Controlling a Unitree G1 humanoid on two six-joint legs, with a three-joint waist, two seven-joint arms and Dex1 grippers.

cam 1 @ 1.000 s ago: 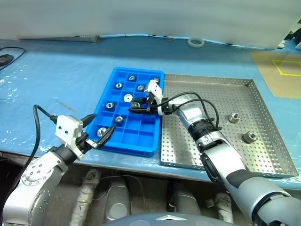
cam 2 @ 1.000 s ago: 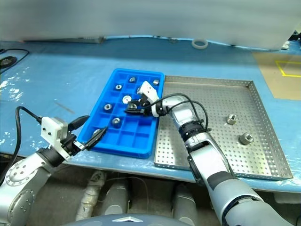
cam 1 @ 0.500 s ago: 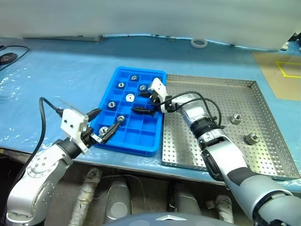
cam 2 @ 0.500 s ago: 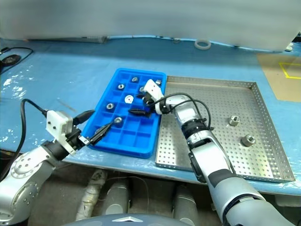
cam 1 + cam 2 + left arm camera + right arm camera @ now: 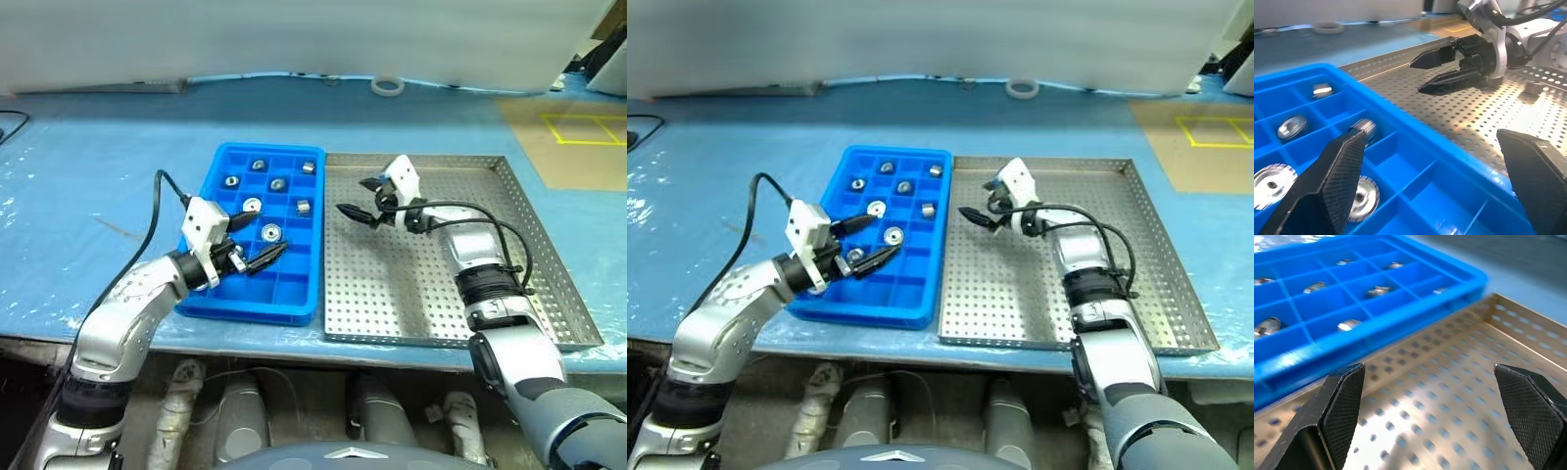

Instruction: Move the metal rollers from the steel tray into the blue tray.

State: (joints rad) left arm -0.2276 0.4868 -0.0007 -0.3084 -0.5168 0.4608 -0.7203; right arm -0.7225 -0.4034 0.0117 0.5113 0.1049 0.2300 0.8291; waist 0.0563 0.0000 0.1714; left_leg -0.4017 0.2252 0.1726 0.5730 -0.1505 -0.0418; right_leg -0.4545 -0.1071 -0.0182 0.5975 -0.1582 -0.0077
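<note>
- Nearest you, lower left of the frame: the left claw (image 5: 257, 257) hangs over the near end of the blue tray (image 5: 294, 304), spread wide with nothing in it.
- The metal rollers (image 5: 270, 232) sit in that blue tray, one per compartment. I count seven for sure. There might be an eighth tucked behind the left claw, but I can't tell.
- They're little solid metal pucks, so I'd guess heavy for their size, totally stiff, shiny and slippery. On edge they'd probably roll off.
- The left wrist view shows a ridged rim on some of them. I'd pinch across that rim rather than on the smooth flat faces.
- Middle of the frame: the right claw (image 5: 355, 196) is also spread wide and empty. It's above the far left part of the steel tray (image 5: 392, 294), just beside the blue one.
- I can't pick out a loose roller on the steel tray in the head views, since your right arm covers a good strip of it. The left wrist view has one small blurry lump (image 5: 1533, 87) near the right claw that might be one.
- Totals: one blue tray, one steel tray, two claws.
- Far top of the frame: one white tape ring (image 5: 388, 86) on the table (image 5: 118, 147). Leave it alone.
</note>
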